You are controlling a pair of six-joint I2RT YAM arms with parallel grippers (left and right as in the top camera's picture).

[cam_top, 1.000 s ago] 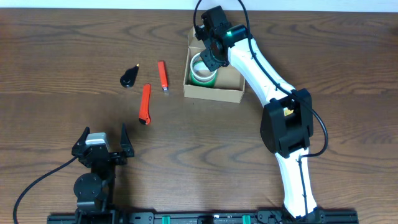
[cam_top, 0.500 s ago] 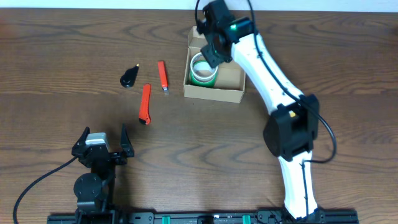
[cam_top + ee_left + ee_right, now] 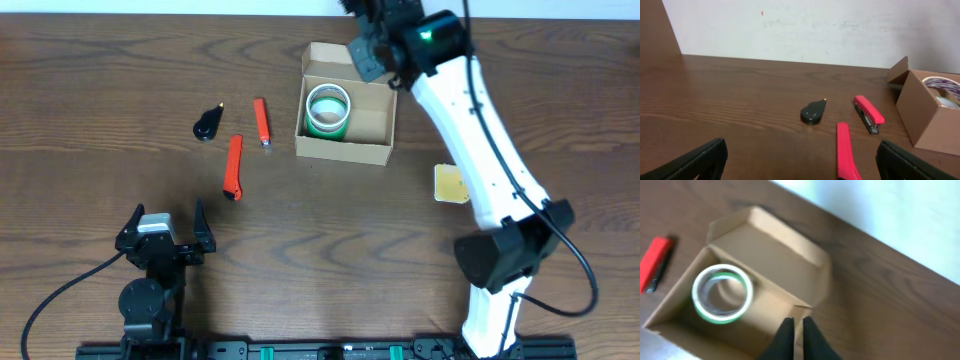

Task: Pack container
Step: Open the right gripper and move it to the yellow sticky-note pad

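The container (image 3: 372, 120) is a tan cardboard box with its flap lid open, standing at the back middle of the table. A green-edged tape roll (image 3: 328, 110) lies inside it on the left. My right gripper (image 3: 366, 60) hovers over the box's far right corner. In the right wrist view it (image 3: 795, 330) is shut with nothing held, above the right wall of the container (image 3: 775, 250), and the tape roll (image 3: 720, 270) lies to its left. My left gripper (image 3: 165, 228) rests near the front edge, open (image 3: 800, 160) and empty.
Left of the box lie a red stapler (image 3: 262, 122), a red cutter (image 3: 233, 166) and a black teardrop-shaped object (image 3: 207, 124). A yellow pad (image 3: 450, 183) lies right of the box. The left wrist view shows the cutter (image 3: 845, 155) just ahead, nearer the right finger.
My right gripper has lifted out of the box, moved up and right, and shut. The tape roll stays in the box. The arm has swung off the yellow pad.
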